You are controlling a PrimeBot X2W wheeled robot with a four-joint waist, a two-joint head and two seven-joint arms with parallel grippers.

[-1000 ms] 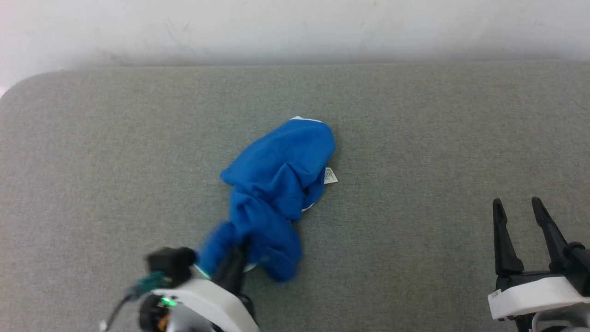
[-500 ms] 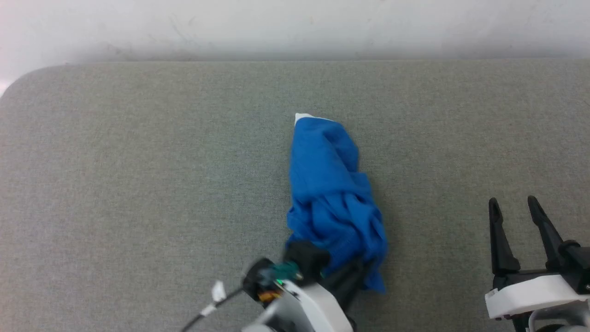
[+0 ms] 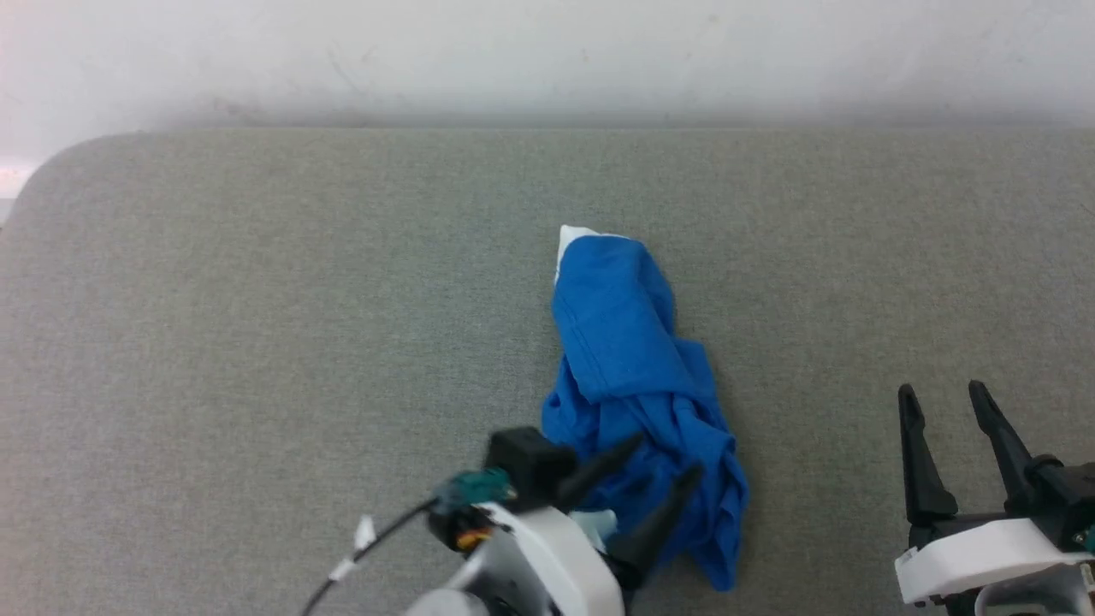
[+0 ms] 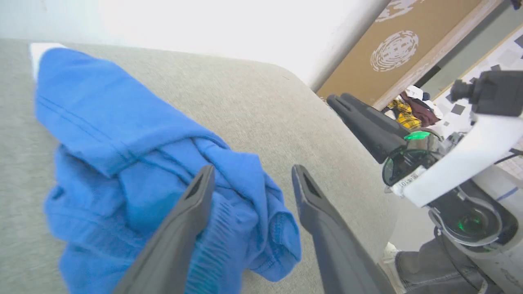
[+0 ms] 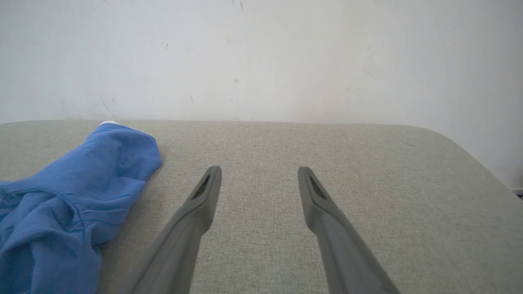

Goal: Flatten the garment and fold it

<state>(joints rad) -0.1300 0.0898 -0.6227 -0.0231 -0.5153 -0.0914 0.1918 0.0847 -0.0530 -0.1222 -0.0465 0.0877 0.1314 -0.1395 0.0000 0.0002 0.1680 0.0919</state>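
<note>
**Q:** What does the garment look like, and where is it?

**A:** The garment (image 3: 633, 359) is bright blue soft cloth, bunched into a long, rumpled heap. It lies a little right of the middle of a grey fabric-covered table (image 3: 257, 342). The far end is smoother and shows a stitched hem line, with a sliver of white (image 3: 575, 235) peeking out at its tip. The near end is crumpled into loose folds and spreads wider.

**Q:** What is closest to it?

**A:** The left gripper (image 3: 667, 453) sits at the crumpled near end. Its two dark fingers are spread apart and gripping nothing. In the left wrist view, blue folds (image 4: 122, 134) lie under and between them.

**Q:** And the other arm?

**A:** The right gripper (image 3: 940, 387) sits well to the right of the cloth, above bare table. Its fingers are also spread wide and empty. From its own wrist camera the cloth (image 5: 73, 192) lies off to the left.

**Q:** Anything behind?

**A:** A pale, scuffed wall (image 3: 547, 51) runs along the table's far edge.
</note>
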